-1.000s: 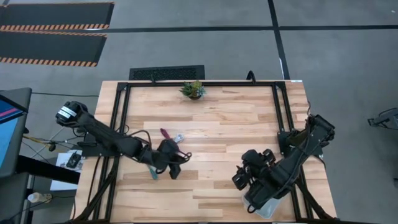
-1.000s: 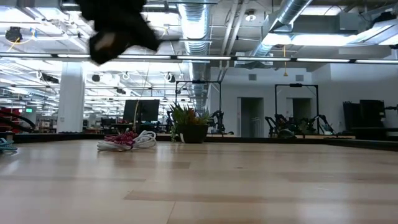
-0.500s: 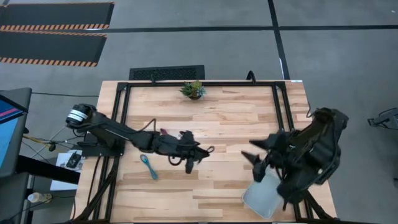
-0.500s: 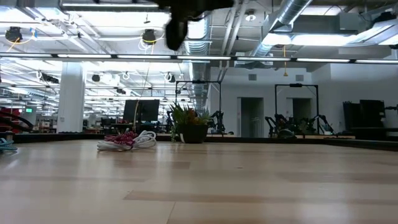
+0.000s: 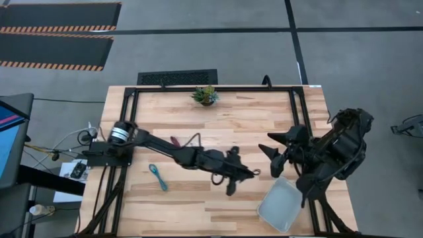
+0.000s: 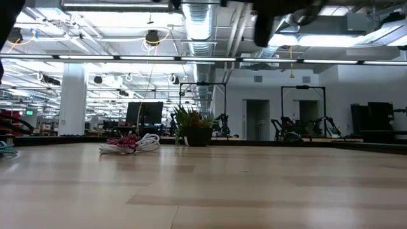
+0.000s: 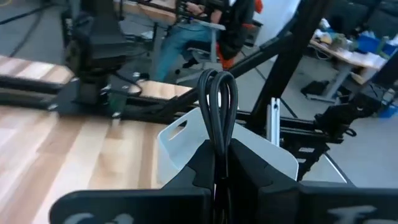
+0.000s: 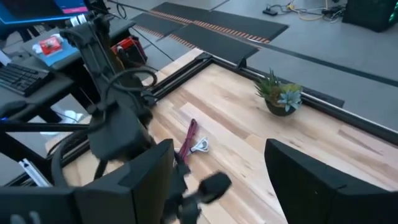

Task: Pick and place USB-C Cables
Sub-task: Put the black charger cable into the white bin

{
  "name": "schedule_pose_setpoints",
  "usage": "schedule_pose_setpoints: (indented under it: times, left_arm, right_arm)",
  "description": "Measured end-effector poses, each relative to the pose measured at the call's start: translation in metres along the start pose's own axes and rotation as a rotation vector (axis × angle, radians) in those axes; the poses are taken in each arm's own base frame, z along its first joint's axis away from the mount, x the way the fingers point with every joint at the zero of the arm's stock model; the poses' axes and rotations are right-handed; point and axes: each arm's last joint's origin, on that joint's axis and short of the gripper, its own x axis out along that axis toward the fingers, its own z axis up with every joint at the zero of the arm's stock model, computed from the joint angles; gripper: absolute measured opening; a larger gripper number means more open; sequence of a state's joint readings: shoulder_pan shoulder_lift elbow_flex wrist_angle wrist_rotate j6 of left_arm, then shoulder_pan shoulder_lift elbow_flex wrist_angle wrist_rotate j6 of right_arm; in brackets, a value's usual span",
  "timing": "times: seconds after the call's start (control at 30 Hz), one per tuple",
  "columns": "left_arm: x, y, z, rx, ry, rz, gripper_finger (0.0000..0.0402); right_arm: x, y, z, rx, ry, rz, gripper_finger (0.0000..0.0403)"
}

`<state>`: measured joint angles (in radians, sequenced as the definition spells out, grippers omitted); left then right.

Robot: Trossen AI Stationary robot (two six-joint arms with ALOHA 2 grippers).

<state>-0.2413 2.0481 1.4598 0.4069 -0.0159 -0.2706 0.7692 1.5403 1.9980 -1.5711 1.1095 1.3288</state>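
My left gripper [image 5: 239, 176] is stretched out over the table's middle, just left of the bin, and is shut on the black USB-C cable [image 7: 217, 102]. The teal cable [image 5: 157, 177] lies flat on the wood near the left side. The maroon cable [image 6: 126, 144] and the white cable [image 6: 150, 141] lie together farther back; both also show in the right wrist view, maroon cable [image 8: 188, 138] and white cable [image 8: 199, 147]. My right gripper [image 5: 272, 147] hangs open above the table's right side, fingers pointing left. My left gripper pinches the black cable between its two fingers [image 7: 245, 163]. The bundle's looped end [image 7: 217, 84] stands out beyond the fingertips. The fingers point toward the table's right, and the cable is lifted clear of the table.
A translucent white bin [image 5: 280, 205] sits at the near right corner, seen past my left fingers as the bin [image 7: 177, 146]. A small potted plant [image 5: 205, 95] stands at the far edge. Black frame rails run along the left and right sides. People sit in the room beyond.
My left gripper has travelled from the teal cable on the left toward the table's right, carrying the black cable toward the bin. My right arm has lifted off the bin and drawn back toward the right edge, uncovering it.
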Motion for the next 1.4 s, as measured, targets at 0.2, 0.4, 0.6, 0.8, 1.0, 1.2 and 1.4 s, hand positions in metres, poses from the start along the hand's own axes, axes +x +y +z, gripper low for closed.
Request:
schedule_pose_setpoints:
  times: [0.2,0.4,0.6,0.8,1.0,1.2,1.4]
  left_arm:
    - [0.039,-0.007,-0.003,0.041,-0.024,-0.085,0.0006]
    - [0.070,-0.018,-0.012,0.049,-0.041,-0.146,0.0006]
    - [0.096,-0.029,-0.024,0.066,-0.059,-0.231,0.0006]
    - [0.110,-0.037,-0.033,0.094,-0.073,-0.255,0.0006]
    - [0.110,-0.041,-0.031,0.171,-0.139,-0.167,0.0006]
    - [0.108,-0.043,-0.024,0.209,-0.218,-0.159,0.0006]
    - [0.108,-0.039,-0.021,0.210,-0.233,-0.162,0.0006]
  right_arm:
    - [0.000,0.001,-0.001,-0.019,0.000,-0.001,0.0279]
    - [0.000,0.001,-0.001,-0.015,0.000,0.000,0.0279]
    - [0.001,0.001,0.000,-0.013,0.000,-0.003,0.0279]
    - [0.002,0.000,0.000,-0.011,-0.001,-0.007,0.0279]
    - [0.002,0.000,0.000,-0.010,-0.001,-0.006,0.0279]
    - [0.002,0.000,0.000,-0.013,-0.004,-0.007,0.0279]
    - [0.003,0.000,0.001,-0.015,-0.024,-0.017,0.0279]
